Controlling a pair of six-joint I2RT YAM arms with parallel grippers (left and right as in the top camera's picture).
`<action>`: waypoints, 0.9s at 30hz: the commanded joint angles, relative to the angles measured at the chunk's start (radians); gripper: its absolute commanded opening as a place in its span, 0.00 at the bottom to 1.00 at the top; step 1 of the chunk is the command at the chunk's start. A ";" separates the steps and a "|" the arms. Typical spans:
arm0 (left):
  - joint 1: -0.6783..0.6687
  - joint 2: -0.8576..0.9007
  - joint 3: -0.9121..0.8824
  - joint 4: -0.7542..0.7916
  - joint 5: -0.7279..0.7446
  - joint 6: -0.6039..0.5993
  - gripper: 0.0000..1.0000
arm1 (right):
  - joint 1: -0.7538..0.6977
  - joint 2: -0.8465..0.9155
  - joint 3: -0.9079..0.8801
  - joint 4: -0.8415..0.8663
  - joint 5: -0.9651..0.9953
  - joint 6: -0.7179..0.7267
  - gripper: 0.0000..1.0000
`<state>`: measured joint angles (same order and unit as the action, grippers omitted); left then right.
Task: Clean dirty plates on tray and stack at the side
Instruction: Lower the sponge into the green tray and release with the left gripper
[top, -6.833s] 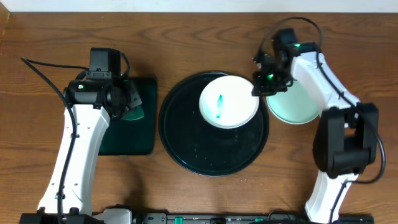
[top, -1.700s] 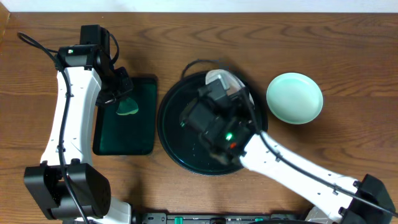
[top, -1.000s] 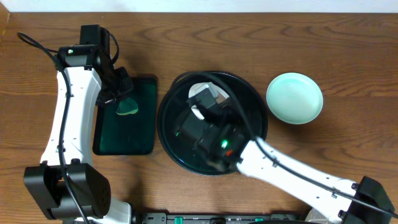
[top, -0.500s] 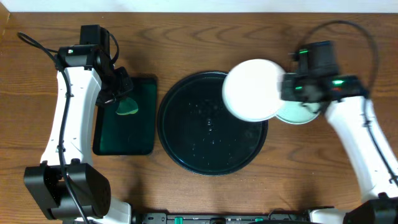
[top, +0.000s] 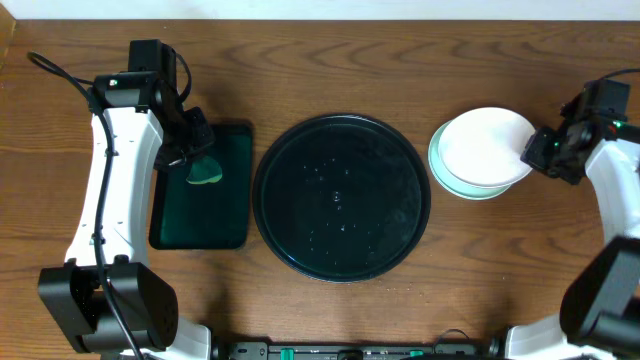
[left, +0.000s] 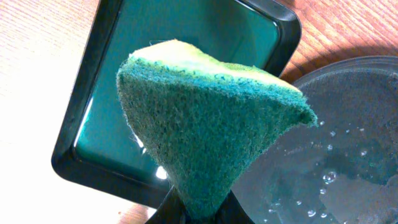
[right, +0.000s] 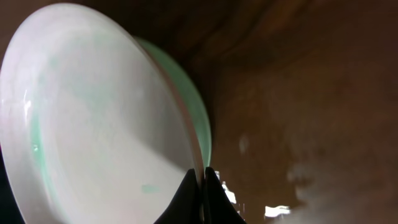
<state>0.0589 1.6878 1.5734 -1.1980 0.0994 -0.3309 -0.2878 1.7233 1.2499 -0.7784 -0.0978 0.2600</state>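
Right gripper (top: 530, 152) pinched on rim of white plate (top: 483, 150), right of frame, over mint plate (top: 455, 186) for stacking; perhaps already resting. Left gripper (left: 198, 208) clamps sponge (left: 205, 124) above rectangular tray (top: 175, 225), clear of wet round tray (top: 341, 197).

Wooden table (top: 320, 60) with rectangular tray (top: 200, 215), round tray (top: 340, 235), seemingly mint plate (top: 462, 188)

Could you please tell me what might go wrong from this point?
The right claw pinches the white plate only at its rim, so it might slip and knock the mint plate beneath. The white plate sits off-centre over that plate; released here, the stack could end up lopsided.
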 joint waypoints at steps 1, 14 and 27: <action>0.005 -0.005 -0.002 -0.001 0.002 0.024 0.08 | -0.005 0.056 -0.003 0.043 -0.029 0.015 0.01; 0.005 -0.005 -0.002 -0.007 0.001 0.052 0.07 | 0.089 0.098 0.002 0.097 -0.074 -0.007 0.29; 0.005 -0.002 -0.111 0.029 -0.046 0.253 0.07 | 0.142 -0.090 0.100 -0.046 -0.121 -0.075 0.69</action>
<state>0.0589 1.6878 1.5162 -1.1923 0.0948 -0.1432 -0.1528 1.7119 1.3186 -0.8120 -0.1982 0.2085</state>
